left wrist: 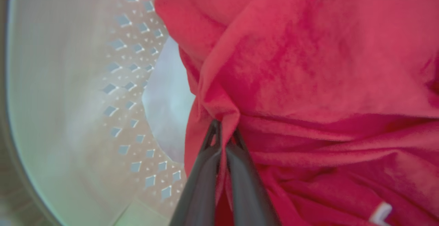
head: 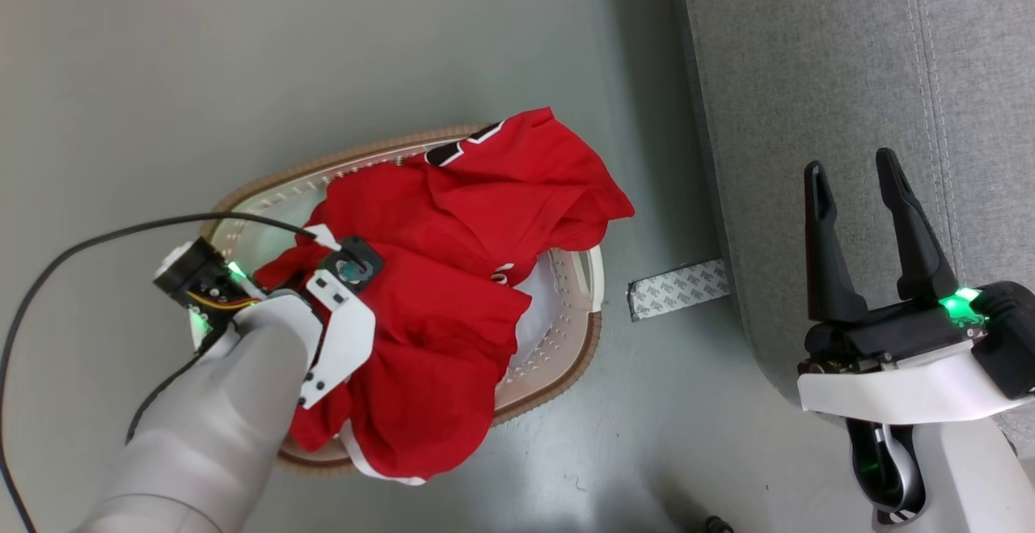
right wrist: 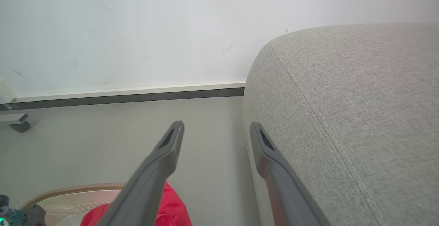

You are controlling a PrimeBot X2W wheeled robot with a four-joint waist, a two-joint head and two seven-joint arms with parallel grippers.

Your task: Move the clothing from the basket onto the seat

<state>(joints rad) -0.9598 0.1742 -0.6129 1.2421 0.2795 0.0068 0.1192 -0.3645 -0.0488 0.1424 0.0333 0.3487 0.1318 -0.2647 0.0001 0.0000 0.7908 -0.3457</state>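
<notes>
Two grippers, one busy. Left gripper (left wrist: 224, 130) is clamped on a fold of clothing (head: 453, 274), which lies heaped in the basket (head: 576, 290), spilling over its rim. Grasp looks made; next comes the lift clear and swing right to the seat (head: 808, 72). Right gripper (head: 849, 162) spread, empty, over the seat edge.

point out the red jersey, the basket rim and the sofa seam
red jersey (head: 453, 274), head view, middle of the bunched fabric
basket rim (head: 356, 151), head view, brown woven upper edge
sofa seam (right wrist: 321, 126), right wrist view, stitched line
</notes>
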